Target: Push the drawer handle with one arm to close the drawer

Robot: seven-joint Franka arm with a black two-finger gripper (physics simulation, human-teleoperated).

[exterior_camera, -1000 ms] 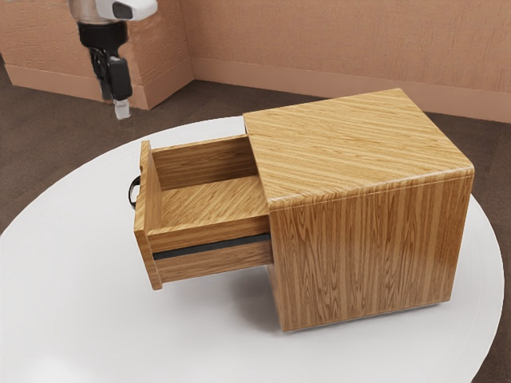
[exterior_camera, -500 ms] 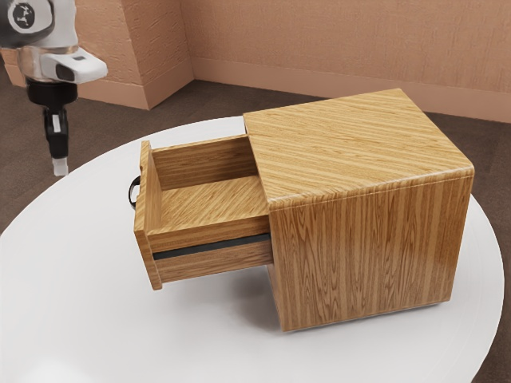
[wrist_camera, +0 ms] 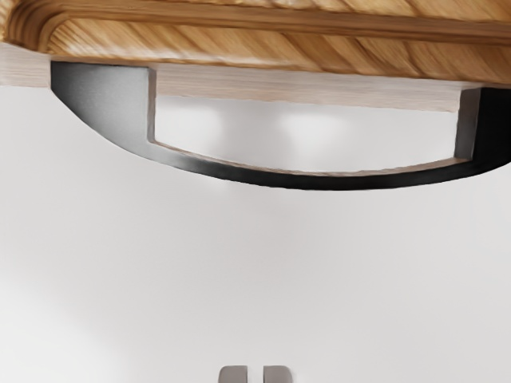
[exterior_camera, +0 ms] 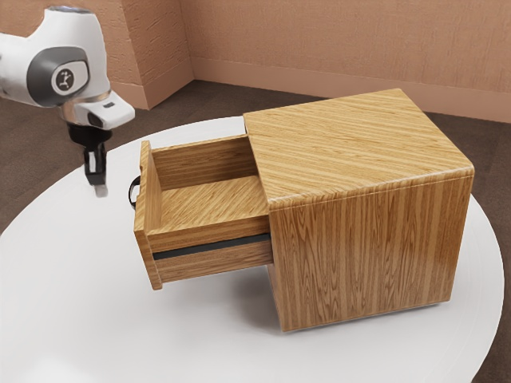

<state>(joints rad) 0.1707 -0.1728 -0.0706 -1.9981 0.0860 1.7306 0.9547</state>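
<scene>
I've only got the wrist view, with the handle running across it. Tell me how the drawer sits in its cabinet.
Observer: The drawer stands well out of the cabinet, its box jutting toward the exterior view's left.

Operator: Report whether its underside drags on the table.

Observer: It doesn't; the drawer's bottom edge meets the cabinet partway up, above the cabinet's foot.

Operator: Give me the arm, and which side it comes from.

Observer: It comes in from the exterior view's left, with the gripper out beyond the handle, on the side away from the cabinet.
</scene>
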